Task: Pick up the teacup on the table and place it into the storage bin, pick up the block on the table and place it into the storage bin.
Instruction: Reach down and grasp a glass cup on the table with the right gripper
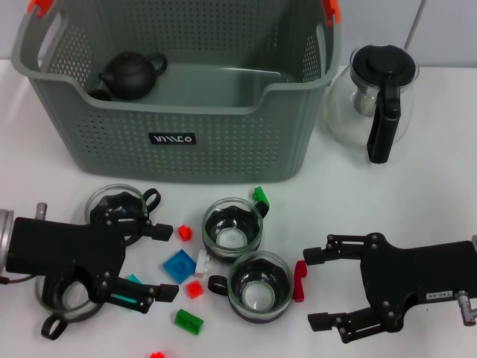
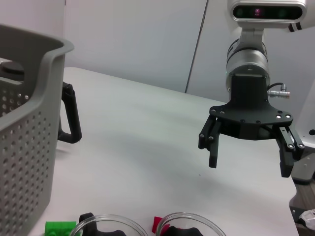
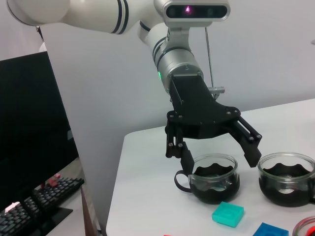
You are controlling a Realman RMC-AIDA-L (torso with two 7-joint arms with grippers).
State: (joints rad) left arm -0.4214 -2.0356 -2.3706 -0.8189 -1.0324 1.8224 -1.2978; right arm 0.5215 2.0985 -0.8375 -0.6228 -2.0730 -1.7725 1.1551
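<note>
Head view first: the storage bin (image 1: 179, 142) is sitting at the back of the white surface (image 1: 417, 201), its open top facing up so things can be dropped in, and one dark teapot (image 1: 133, 74) is already lying inside. A glass pot (image 1: 373, 97) is standing just beside the bin, outside it. Four glass teacups are waiting in front: one (image 1: 118, 209) under the left gripper (image 1: 153, 261), one (image 1: 63, 298) partly hidden beneath that arm, and two (image 1: 232, 227) (image 1: 258, 283) touching at the centre. The left gripper is hovering spread wide over the scattered blocks, gripping nothing, apparently lining up on a cup or block. The right gripper (image 1: 324, 287) is hanging released too, jaws apart beside the nearer centre cup, a red block (image 1: 300, 280) between them. Blocks I'm counting: two green, two blue or teal, about four red, one white piece, though small ones may be hiding.

Left wrist view: it's looking across at the right gripper (image 2: 246, 157), fingers splayed above bare surface, holding nothing. The bin wall (image 2: 24, 147) is filling one edge, with two cup rims and one green block (image 2: 59, 228) showing low down.

Right wrist view: the left gripper (image 3: 216, 155) is poised, released, directly above one teacup (image 3: 214, 177), so that cup looks like its target. A second cup (image 3: 288, 179) is sitting nearby, with one teal block (image 3: 228, 214) in front.
</note>
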